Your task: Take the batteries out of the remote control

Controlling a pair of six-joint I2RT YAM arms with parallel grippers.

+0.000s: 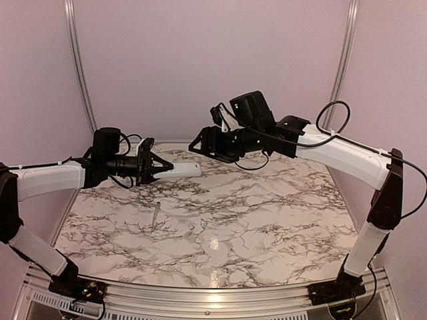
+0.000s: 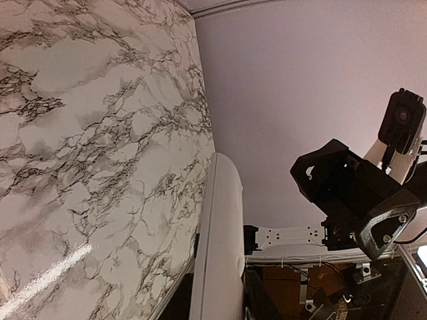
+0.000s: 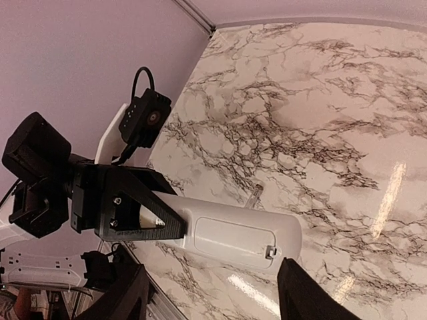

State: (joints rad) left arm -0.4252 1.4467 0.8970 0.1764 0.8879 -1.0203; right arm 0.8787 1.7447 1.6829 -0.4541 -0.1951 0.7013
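My left gripper [image 1: 157,167] is shut on the white remote control [image 1: 185,168] and holds it level above the back left of the table, its free end pointing right. In the left wrist view the remote [image 2: 220,240] stands between the jaws. My right gripper [image 1: 198,144] is open, just above and behind the remote's free end, not touching it. In the right wrist view the remote [image 3: 230,230] shows its back with the battery cover [image 3: 233,233] closed and its latch [image 3: 269,251] near the end. The batteries are hidden.
A thin silvery tool [image 1: 157,213] lies on the marble table [image 1: 253,220] below the remote; it also shows in the right wrist view [image 3: 254,195]. Pale walls close the back and sides. Part of my left arm is beyond the table's left edge.
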